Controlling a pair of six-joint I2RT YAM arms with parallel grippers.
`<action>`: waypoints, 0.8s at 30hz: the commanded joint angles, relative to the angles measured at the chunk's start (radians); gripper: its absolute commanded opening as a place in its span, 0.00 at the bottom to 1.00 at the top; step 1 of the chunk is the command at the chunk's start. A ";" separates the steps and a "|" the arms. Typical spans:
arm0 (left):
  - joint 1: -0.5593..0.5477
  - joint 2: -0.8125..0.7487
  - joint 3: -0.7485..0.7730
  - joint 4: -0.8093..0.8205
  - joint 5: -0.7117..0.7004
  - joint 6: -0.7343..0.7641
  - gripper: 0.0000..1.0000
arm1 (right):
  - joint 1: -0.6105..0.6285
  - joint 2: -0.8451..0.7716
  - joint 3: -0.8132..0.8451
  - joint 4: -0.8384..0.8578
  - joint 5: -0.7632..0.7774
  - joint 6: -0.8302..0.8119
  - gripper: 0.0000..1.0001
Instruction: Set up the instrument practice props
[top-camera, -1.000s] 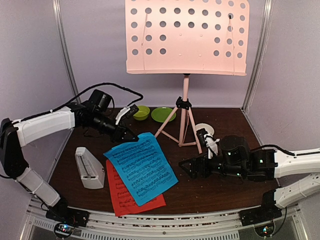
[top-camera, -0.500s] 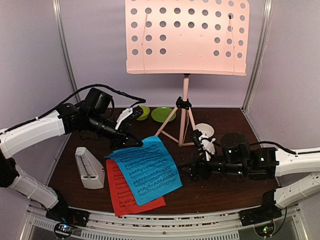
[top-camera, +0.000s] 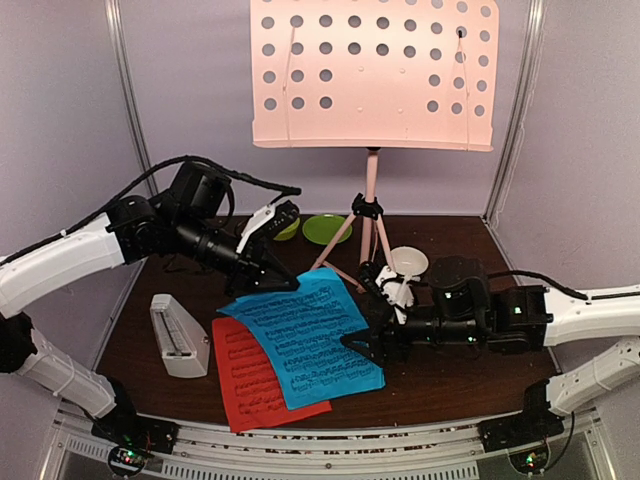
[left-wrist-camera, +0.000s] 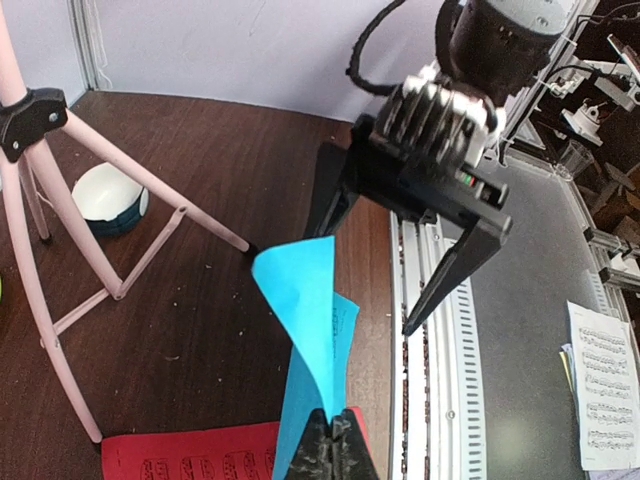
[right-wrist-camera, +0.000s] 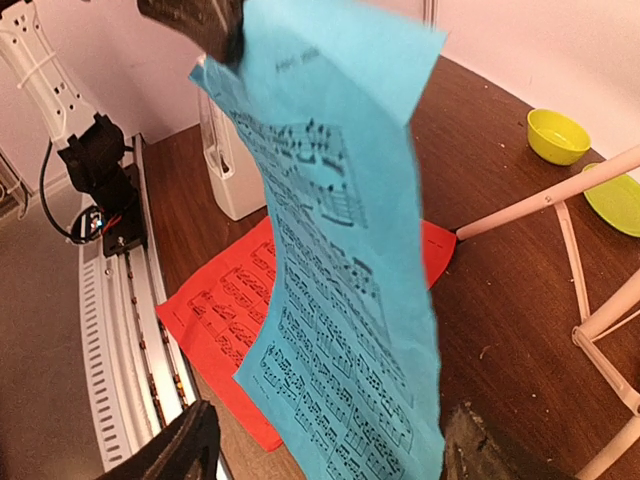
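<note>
Blue sheet-music page (top-camera: 305, 335), printed with black staves, raised by its far edge and curling as it hangs. Its lower part overlaps the red page (top-camera: 250, 385), which lies flat on the dark wooden table (top-camera: 450, 375) near the front edge. The left gripper (left-wrist-camera: 330, 445) is clenched on the blue page's upper edge. The right gripper (top-camera: 360, 346) has its jaws spread, one finger on each side of the page's near right edge, not pinching it. The pale pink perforated music stand (top-camera: 372, 75) rises at back centre on tripod legs, and one front leg comes down just beside the lifted page. The white pyramid metronome (top-camera: 178, 335) stands left of the red page, close to it. A green bowl (top-camera: 288, 228) and a green plate (top-camera: 326, 229) sit side by side at the back, partly screened by the left arm. A small white bowl (top-camera: 408, 262) sits by the stand's right leg, just behind the right gripper.
</note>
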 joint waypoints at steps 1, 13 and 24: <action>-0.021 0.013 0.048 -0.004 0.038 -0.007 0.00 | 0.013 0.048 0.049 -0.005 -0.010 -0.072 0.76; -0.027 0.017 0.084 -0.027 0.079 0.009 0.00 | 0.033 0.091 0.106 -0.052 -0.004 -0.132 0.51; -0.050 0.026 0.125 -0.083 0.108 0.047 0.00 | 0.031 -0.010 0.025 -0.024 0.056 -0.137 0.59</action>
